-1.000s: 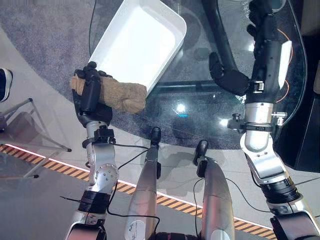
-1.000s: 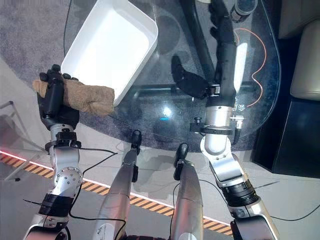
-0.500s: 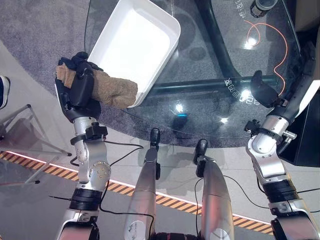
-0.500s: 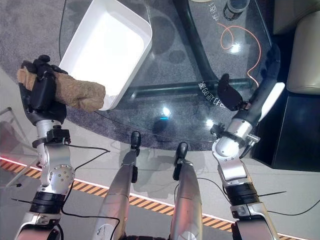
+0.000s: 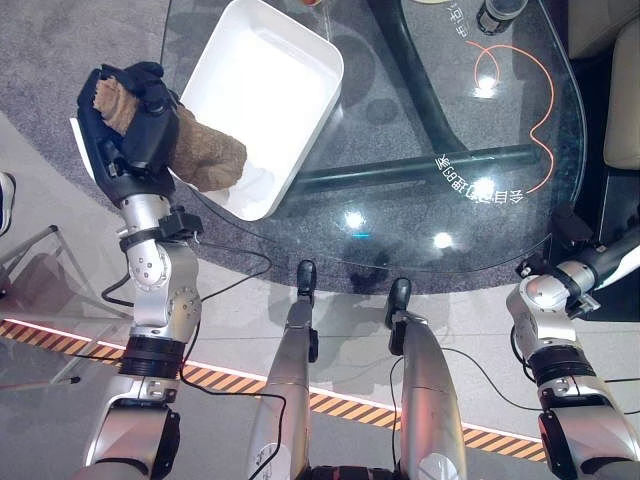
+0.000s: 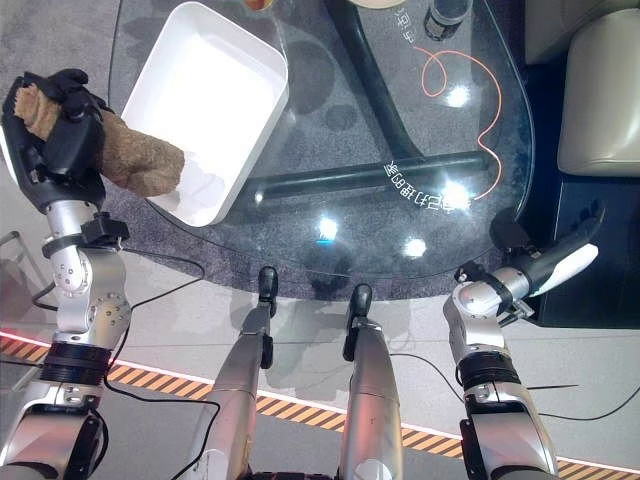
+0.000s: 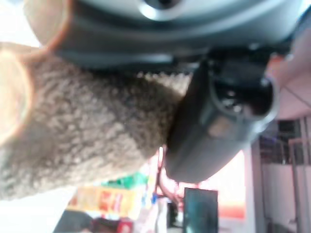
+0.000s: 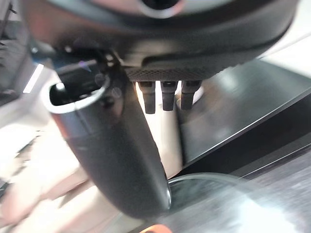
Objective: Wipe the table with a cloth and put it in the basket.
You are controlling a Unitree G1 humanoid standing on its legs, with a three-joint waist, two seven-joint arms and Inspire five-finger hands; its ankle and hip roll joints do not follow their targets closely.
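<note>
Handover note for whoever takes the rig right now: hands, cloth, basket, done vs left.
Left hand: shut on the brown cloth, held up at the table's left edge. The cloth's free end hangs over the near corner of the white basket.
Right hand: open, holding nothing, off the right edge of the glass table, beside the dark cabinet.
Done: cloth is lifted off the glass and brought to the basket. Whether wiping was thorough cannot be told from the pictures.
Left: move the cloth over the basket's middle, let go, pull the left hand clear.
</note>
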